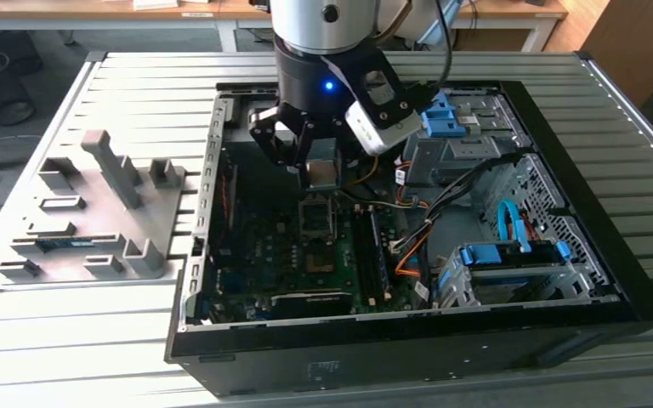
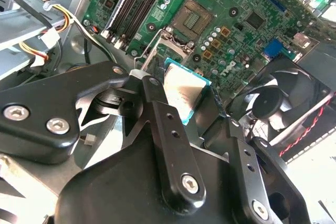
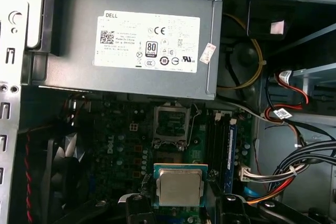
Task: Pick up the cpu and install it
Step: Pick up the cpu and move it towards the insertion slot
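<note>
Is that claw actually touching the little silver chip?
Touching. In the second wrist view, the black fingers of the gripper clamp opposite edges of the cpu, with no gap showing.

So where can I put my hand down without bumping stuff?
The table is bare between the rack and its near edge, and beside the case on the exterior view's right. Inside the case it's crowded: cables, plus the gripper holding the cpu.

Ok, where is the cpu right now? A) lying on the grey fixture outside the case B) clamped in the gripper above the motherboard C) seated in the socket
B: the cpu is clamped in the gripper, and the socket beyond it lies bare.
</note>
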Robot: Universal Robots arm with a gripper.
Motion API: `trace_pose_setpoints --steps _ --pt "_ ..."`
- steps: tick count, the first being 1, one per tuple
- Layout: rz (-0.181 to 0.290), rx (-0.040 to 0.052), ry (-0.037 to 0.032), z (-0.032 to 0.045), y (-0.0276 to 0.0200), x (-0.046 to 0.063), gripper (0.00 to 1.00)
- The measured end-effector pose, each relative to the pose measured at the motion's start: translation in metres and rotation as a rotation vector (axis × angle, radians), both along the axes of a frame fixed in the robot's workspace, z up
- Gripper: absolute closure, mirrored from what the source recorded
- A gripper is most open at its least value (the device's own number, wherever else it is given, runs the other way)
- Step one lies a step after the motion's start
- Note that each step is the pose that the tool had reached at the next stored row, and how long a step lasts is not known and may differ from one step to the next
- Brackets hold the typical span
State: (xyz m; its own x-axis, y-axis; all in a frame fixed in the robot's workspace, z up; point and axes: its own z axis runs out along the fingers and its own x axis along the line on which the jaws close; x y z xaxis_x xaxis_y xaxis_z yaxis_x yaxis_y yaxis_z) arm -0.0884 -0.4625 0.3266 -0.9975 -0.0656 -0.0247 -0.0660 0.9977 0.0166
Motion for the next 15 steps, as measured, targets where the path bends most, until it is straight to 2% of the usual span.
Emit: trace_pose_setpoints --steps 15 --pt "0.000 -0.0001 0.0001 -0.0143 -0.0034 0.000 0.53"
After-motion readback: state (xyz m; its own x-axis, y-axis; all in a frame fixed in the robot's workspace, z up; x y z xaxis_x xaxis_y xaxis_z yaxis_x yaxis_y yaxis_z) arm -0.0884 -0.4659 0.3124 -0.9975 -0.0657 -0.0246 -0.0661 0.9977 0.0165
